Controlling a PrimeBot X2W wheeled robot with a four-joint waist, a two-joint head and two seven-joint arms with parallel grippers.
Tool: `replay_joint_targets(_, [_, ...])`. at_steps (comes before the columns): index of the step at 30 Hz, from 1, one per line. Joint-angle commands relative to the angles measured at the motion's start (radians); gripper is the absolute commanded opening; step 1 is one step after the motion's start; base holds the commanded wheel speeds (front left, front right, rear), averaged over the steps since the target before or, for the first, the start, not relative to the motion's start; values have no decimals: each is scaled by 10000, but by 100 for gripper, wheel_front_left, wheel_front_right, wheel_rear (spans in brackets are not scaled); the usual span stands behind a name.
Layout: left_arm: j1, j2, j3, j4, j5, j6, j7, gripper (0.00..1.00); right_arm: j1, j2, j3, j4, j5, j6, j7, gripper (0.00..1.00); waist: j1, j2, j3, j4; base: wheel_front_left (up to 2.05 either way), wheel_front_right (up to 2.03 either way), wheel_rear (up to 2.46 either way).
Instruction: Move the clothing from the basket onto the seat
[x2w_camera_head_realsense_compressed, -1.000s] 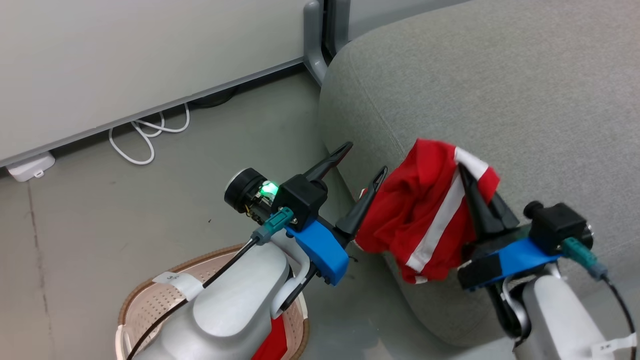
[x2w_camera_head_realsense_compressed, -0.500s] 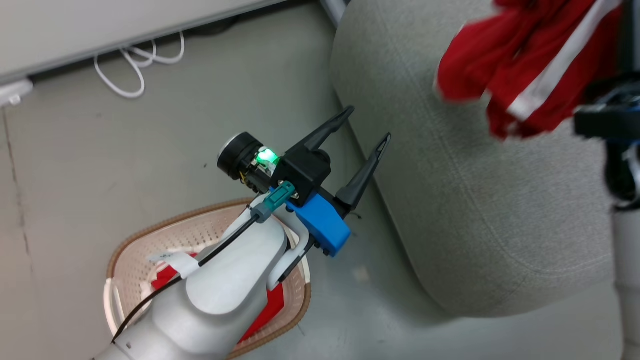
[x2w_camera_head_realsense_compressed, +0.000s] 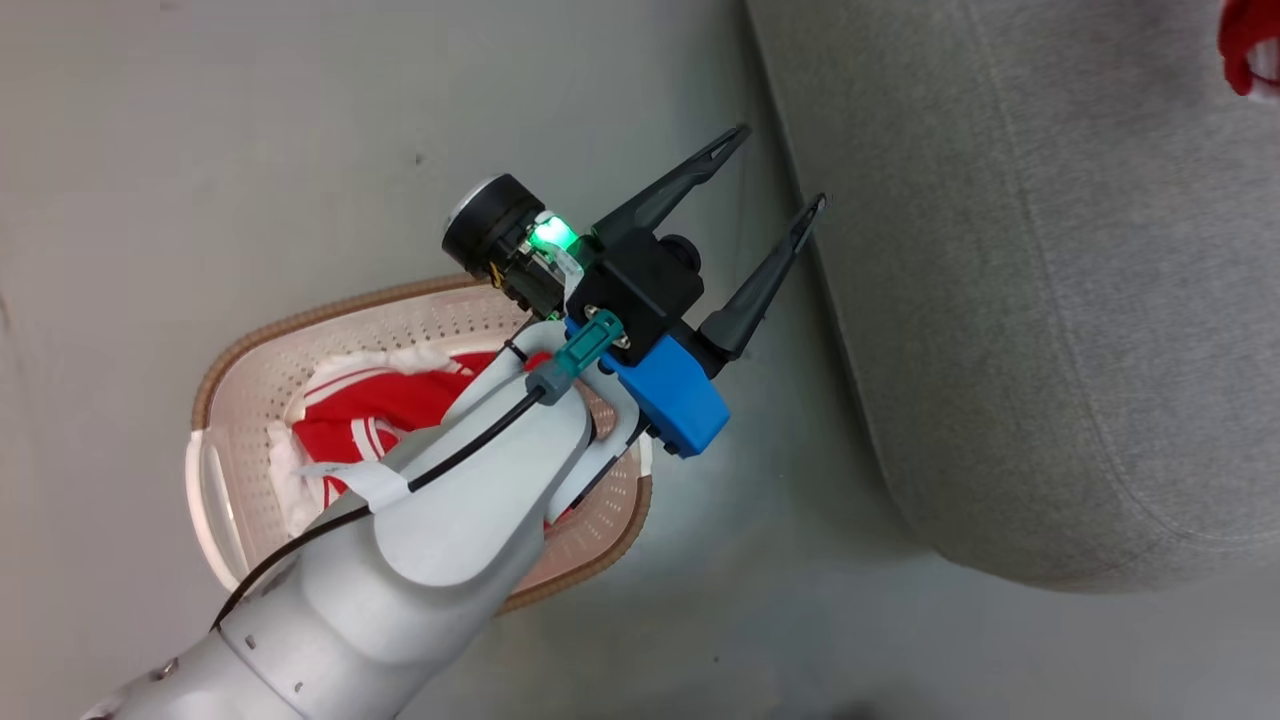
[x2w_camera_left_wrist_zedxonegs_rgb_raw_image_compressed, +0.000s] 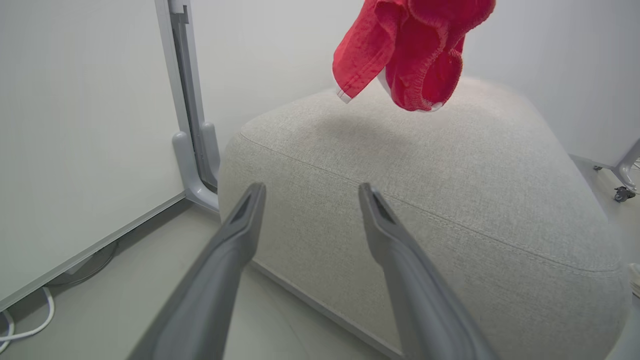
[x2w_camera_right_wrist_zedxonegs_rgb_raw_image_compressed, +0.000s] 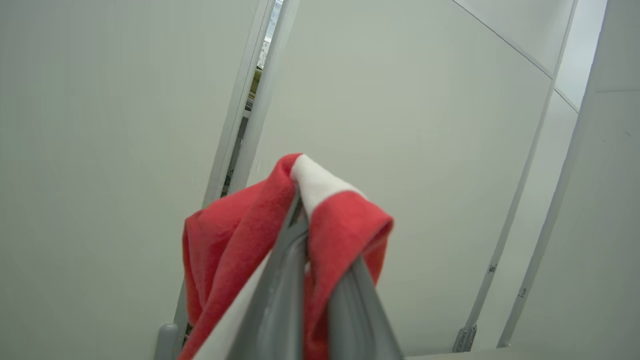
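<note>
Clothing (x2w_camera_right_wrist_zedxonegs_rgb_raw_image_compressed: 235, 240), red with a white stripe, is clamped in the right end effector (x2w_camera_right_wrist_zedxonegs_rgb_raw_image_compressed: 312, 235), fingers nearly together with fabric draped over the tips; from the left wrist view it hangs above the grey seat (x2w_camera_left_wrist_zedxonegs_rgb_raw_image_compressed: 450, 175), not touching it; left end effector (x2w_camera_head_realsense_compressed: 783, 165) is spread wide and holding nothing, up over the floor (x2w_camera_head_realsense_compressed: 250, 150) between basket (x2w_camera_head_realsense_compressed: 330, 310) and seat; more red clothing (x2w_camera_head_realsense_compressed: 390, 405) sits in the basket; pale wall panels (x2w_camera_right_wrist_zedxonegs_rgb_raw_image_compressed: 100, 125) behind.

clothing (x2w_camera_head_realsense_compressed: 390, 405) in basket (x2w_camera_head_realsense_compressed: 420, 325), seat (x2w_camera_head_realsense_compressed: 1000, 300) right of basket, garment (x2w_camera_left_wrist_zedxonegs_rgb_raw_image_compressed: 410, 50) above seat
</note>
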Motion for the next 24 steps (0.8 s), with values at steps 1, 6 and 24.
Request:
replay_joint_targets(1, [-210,18,-33,-34,40,-4,-6,100,-126,-96,-103,276,-21,5,-36,0,-2,0,342,183,0,0,0])
replay_joint_targets(6, [-299,23,-83,47,72,-21,-73,100,129,-116,43,1503,-178,5,-36,0,-2,0,579,291,0,0,0])
replay_joint_targets(24, [-292,-23,-111,323,-111,53,-354,100,1275,736,84,4549,-21,5,-35,41,-2,0,500,553,0,0,0])
